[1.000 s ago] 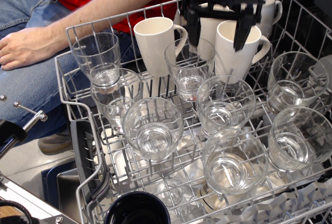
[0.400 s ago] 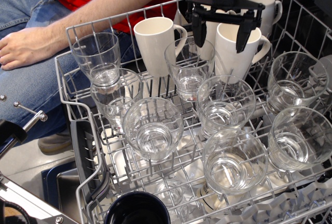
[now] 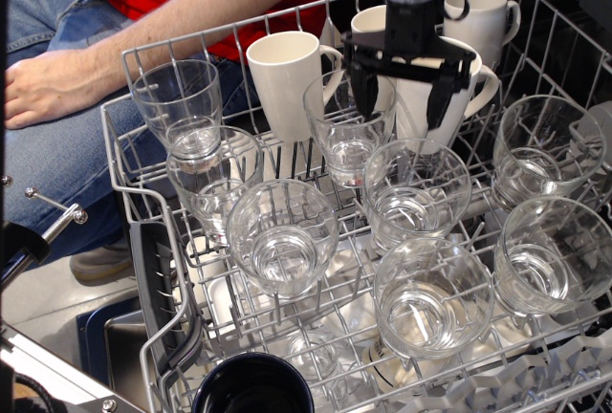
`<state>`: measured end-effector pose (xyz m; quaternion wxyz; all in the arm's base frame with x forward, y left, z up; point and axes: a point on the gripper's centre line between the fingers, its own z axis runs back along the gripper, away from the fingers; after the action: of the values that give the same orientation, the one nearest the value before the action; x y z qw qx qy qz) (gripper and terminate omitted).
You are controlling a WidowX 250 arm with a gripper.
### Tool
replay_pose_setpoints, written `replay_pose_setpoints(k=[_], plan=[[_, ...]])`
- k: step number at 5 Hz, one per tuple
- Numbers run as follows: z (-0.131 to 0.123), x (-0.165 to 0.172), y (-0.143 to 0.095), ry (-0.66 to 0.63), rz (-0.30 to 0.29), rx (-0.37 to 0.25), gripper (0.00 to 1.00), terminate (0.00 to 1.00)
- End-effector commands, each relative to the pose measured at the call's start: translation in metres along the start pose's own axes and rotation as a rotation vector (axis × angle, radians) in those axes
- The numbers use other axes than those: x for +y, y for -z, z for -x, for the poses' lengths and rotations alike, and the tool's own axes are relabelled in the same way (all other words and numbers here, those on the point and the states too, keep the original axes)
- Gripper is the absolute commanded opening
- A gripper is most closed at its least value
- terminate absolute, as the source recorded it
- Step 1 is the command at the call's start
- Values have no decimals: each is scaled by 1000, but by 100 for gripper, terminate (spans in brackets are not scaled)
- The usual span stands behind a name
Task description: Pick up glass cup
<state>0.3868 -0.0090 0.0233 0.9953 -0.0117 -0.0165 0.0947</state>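
Observation:
Several clear wide-mouthed glass cups stand in the wire dishwasher rack. One glass cup stands in the middle, and others are at the front left, front middle and right. My black gripper hangs open and empty just above the far rim of the middle glass cup. Its left finger is by a taller narrow glass and its right finger is in front of a white mug.
White mugs stand along the back of the rack, and taller narrow glasses are at the left. Another tumbler is at the far right. A person's arm rests behind the rack. A dark blue cup is at the front edge.
My gripper has come down and slightly right, from over the mugs to just above the middle glass cup. Its fingers stay open. The person's hand has shifted a little.

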Motion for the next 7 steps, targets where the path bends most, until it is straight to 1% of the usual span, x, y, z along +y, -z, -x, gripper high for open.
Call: replay_pose_setpoints(k=[1,3,4,5,6,7], plan=[[-18,0,10,26,1,-105,100,0],[-16,5,37,56,10,-161,100,0],[-18,7,48,72,8,-176,100,0],[-24,6,61,63,9,-204,100,0],[-26,3,69,53,3,-208,100,0],[-27,-2,72,33,0,-205,0,0]])
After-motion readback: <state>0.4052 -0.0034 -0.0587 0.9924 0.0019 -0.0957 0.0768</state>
